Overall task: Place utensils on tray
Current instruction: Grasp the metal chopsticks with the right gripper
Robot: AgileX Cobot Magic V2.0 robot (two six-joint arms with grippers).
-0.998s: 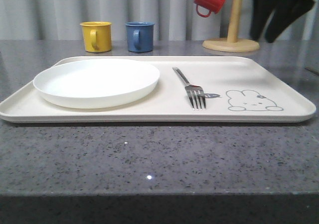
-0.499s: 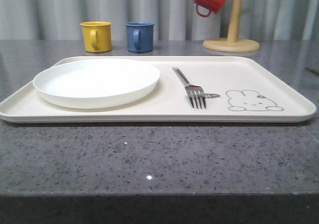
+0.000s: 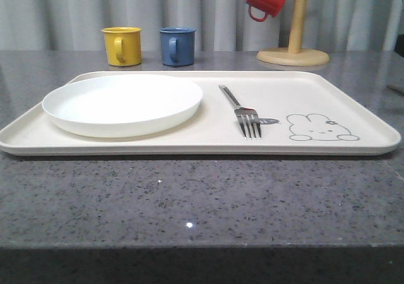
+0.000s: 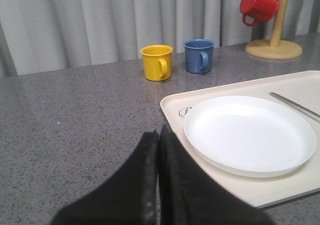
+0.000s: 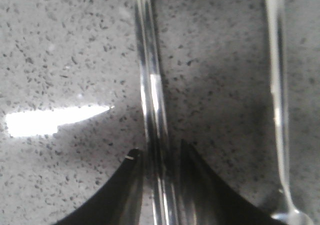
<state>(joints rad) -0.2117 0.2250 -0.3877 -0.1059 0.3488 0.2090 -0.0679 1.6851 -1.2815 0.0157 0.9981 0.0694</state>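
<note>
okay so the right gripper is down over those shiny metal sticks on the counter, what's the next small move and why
Probably close the right gripper on the slim shiny metal chopsticks. Its dark fingertips sit on either side of them on the speckled grey counter, jaws apparently not yet clamped. On the cream rectangular tray there is the silver fork.

- No word, number or brand can be read.
- The large flat cream rectangular tray [image 3: 353, 110] bears a grey bear drawing [image 3: 320, 127] with no lettering that can be made out.
- A grey script mark [image 4: 184, 112] at the tray's corner is partly hidden by the round white plate [image 4: 249, 134] and cannot be read.
</note>
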